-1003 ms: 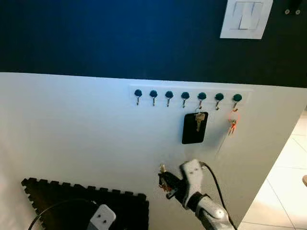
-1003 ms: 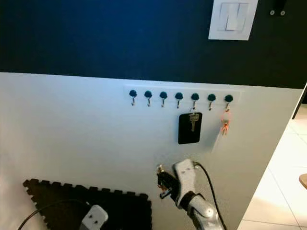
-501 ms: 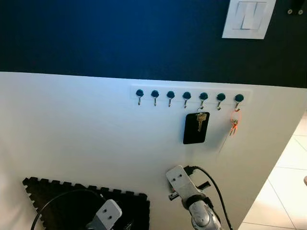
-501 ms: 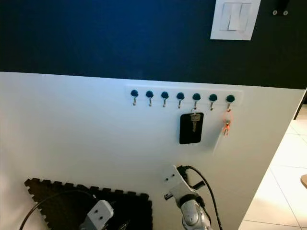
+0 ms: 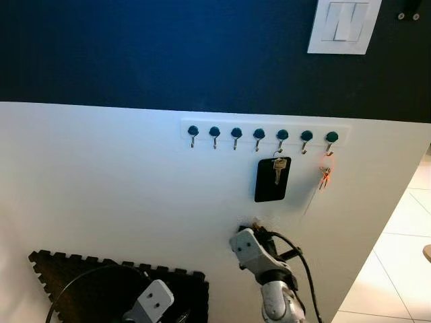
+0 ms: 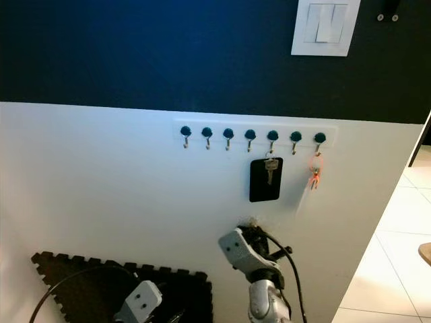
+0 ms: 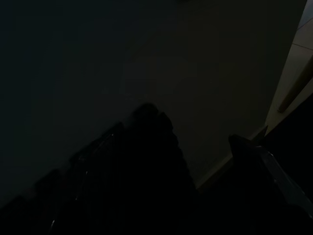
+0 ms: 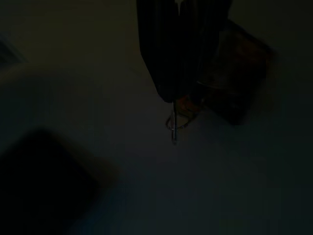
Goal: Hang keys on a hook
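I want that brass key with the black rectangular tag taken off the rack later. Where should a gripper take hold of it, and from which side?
Probably grip the black rectangular tag by its two vertical edges, coming straight at the white wall from the front. It hangs flat under the fifth teal-knobbed hook from the left, broader than the small brass key lying on it. Then lift to clear the hook.

This looks like a hallway in a home. Above the right hand [image 5: 254,227] a row of small hooks [image 5: 259,138] sits on the wall, with a light switch [image 5: 343,25] higher up. A black foam mat [image 5: 101,282] leans lower down beside it, and pale floor tiles [image 5: 397,276] lie off to its other side.
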Available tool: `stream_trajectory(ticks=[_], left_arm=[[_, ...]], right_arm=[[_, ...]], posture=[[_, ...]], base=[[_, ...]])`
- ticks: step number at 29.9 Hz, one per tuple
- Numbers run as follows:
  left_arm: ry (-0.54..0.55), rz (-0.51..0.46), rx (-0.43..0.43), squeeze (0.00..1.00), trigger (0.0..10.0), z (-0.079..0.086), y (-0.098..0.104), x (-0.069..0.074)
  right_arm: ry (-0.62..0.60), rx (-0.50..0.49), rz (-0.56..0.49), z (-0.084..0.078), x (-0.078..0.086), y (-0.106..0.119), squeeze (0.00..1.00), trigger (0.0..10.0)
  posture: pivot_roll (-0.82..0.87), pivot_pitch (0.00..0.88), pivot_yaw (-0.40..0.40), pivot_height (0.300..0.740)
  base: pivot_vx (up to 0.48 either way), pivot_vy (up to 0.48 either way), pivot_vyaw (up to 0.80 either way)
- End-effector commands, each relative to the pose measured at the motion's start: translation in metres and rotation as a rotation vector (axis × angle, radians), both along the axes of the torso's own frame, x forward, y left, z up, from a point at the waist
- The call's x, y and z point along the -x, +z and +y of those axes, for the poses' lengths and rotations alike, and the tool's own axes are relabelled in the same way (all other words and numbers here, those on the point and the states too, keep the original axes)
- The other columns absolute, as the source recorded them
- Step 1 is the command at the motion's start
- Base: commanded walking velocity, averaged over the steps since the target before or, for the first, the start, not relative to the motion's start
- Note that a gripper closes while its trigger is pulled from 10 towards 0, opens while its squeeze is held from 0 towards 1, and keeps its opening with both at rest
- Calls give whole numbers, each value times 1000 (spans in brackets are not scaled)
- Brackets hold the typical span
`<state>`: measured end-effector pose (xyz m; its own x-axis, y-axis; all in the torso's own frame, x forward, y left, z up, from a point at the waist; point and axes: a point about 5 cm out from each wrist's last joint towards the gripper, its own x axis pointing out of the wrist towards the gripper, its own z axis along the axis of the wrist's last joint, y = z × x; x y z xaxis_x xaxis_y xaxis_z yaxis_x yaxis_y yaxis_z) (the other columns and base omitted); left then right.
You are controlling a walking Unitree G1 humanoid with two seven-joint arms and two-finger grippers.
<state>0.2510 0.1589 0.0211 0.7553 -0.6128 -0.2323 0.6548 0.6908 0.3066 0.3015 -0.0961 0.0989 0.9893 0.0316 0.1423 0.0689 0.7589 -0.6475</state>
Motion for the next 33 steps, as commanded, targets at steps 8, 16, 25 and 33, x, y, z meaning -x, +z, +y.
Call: stream_trajectory(ticks=[8,16,25,33], left_arm=[[-2,-11,-21,0,10000,9,5,-2],[-10,-13,-22,0,10000,8,7,-4],[-13,-25,-14,0,10000,7,10,-5],[-20,-41,-4,0,10000,7,15,-8]], right_arm=[[118,7,-121,20,5,24,0,10000],[155,23,-165,25,4,34,0,10000],[257,-15,-242,40,4,59,0,10000],[303,-37,-321,45,-2,88,0,10000]], posture=[[57,19,-6,740],[57,25,-5,740],[61,24,-5,740],[64,23,-5,740]], base=[[0,0,0],[0,0,0],[0,0,0],[0,0,0]])
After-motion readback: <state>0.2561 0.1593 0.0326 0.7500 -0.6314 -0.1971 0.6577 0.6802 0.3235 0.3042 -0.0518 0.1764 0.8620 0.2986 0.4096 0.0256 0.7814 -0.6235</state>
